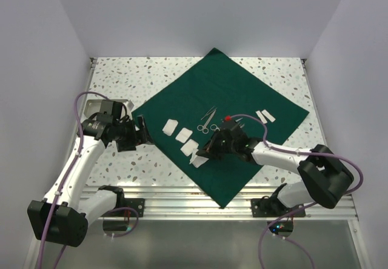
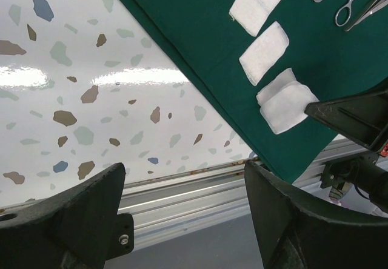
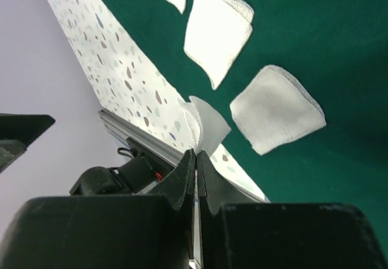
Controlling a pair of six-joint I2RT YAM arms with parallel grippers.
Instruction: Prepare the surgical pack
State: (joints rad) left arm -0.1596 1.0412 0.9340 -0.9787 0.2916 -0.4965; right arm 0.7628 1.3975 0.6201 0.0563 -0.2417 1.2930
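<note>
- The right gripper [image 1: 204,152] is clenched on one small white gauze square [image 3: 205,123]. Its fingers meet on the cloth's edge, so the piece stands up just ahead of the fingertips.
- The other gauze squares [image 1: 183,134] lie flat in a short row leading away from that gripper. The nearest one lies just beside the pinched piece without clearly touching it.
- The silver instruments [image 1: 207,121] rest on the cloth a little beyond and to one side of the right gripper.
- The green drape [image 1: 242,87] lies spread open on the desk [image 1: 121,75], under everything. Nothing is folded yet.
- The left gripper [image 1: 143,131] is released, its jaws wide apart and holding nothing. It hovers just off the drape's edge, which runs ahead of its fingers.
- Judged step: laying out the contents, with this gauze being set in place before any wrapping starts.
- The next move calls for lowering the pinched piece flat onto bare cloth, clear of its neighbour, then releasing it without dragging it along.
- After that, folding probably needs both grippers at the drape's corners.
</note>
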